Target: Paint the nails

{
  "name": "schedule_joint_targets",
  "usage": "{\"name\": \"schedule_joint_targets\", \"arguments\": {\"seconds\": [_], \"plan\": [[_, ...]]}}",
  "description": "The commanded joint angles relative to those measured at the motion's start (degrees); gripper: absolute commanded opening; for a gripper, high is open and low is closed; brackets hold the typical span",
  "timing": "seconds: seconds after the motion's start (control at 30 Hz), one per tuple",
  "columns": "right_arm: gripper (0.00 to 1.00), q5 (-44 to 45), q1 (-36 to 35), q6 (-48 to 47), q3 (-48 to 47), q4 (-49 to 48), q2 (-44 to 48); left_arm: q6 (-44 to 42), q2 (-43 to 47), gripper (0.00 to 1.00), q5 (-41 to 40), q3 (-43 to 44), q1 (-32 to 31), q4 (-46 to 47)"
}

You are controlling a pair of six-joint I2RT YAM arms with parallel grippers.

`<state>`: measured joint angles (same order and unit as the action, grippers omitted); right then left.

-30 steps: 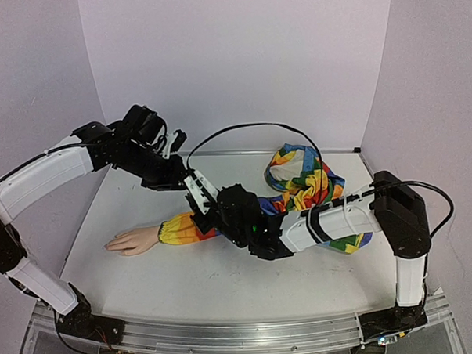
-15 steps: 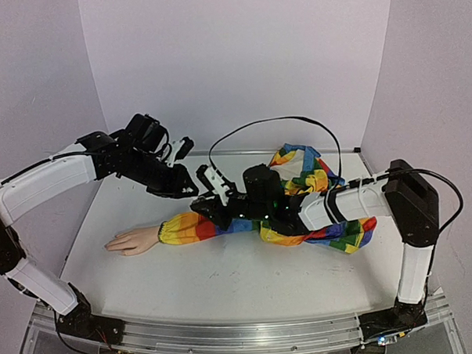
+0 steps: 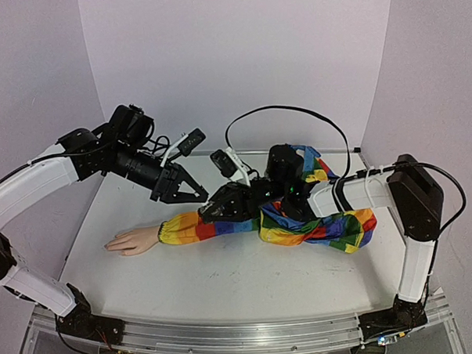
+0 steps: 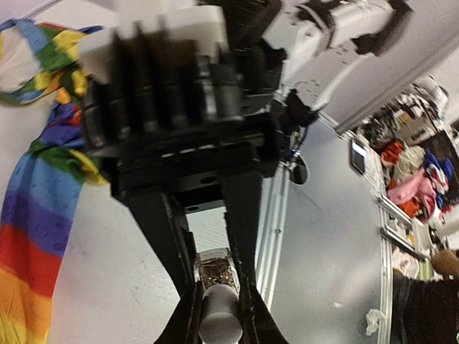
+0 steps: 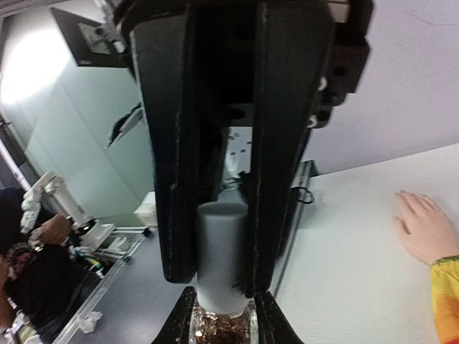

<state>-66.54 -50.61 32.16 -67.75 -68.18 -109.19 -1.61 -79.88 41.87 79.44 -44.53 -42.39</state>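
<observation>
The pale mannequin hand lies flat at the left on the white table, ending the rainbow-striped sleeve. Its nails are too small to make out. It also shows in the right wrist view. A small clear glass bottle of glittery polish is held in the air above the sleeve's cuff. My left gripper is shut on the grey-white cap. My right gripper is shut on the glass, tip to tip with the left.
The sleeve's bunched cloth lies under my right forearm at the back right. A black cable loops above that arm. Lilac walls close in the back and both sides. An aluminium rail runs along the front edge.
My right wrist has swung back and to the right, stretching out over the sleeve. My left wrist has drawn a little left. The joined fingertips have stayed above the cuff.
</observation>
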Motion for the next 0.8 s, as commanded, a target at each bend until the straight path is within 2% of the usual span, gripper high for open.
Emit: {"name": "schedule_joint_targets", "arguments": {"seconds": [0.0,0.07,0.1,0.23,0.37,0.53,0.67,0.77], "plan": [[0.0,-1.7,-1.7,10.5,-5.7,-28.4,8.6,-6.7,-4.4,0.0,13.0,-1.5,-5.4,-3.4],[0.0,-0.9,-1.7,10.7,-4.7,-28.4,9.1,-6.7,-3.7,0.0,11.9,-0.6,-5.4,-3.5],[0.0,-0.2,-1.6,10.3,-4.0,-28.5,9.5,-6.6,-3.1,0.03,10.5,-0.2,-5.4,-3.5],[0.0,2.3,-0.7,7.7,0.0,-28.3,10.7,-5.7,0.2,0.34,4.1,1.1,-5.3,-3.3],[0.0,6.4,1.8,4.3,5.5,-27.8,12.2,-3.8,6.5,0.6,-6.5,-0.3,-4.9,-1.9],[0.0,13.9,4.4,-4.9,11.0,-19.1,15.4,0.9,16.2,0.76,-12.8,-4.6,-3.0,2.4],[0.0,28.6,4.1,-16.5,9.5,-1.6,17.9,11.4,20.7,0.82,-22.0,-8.2,-3.0,8.5],[0.0,46.1,1.9,-22.2,8.3,6.2,18.7,23.4,20.9,0.9,-28.0,-10.0,-3.0,14.4]]}}
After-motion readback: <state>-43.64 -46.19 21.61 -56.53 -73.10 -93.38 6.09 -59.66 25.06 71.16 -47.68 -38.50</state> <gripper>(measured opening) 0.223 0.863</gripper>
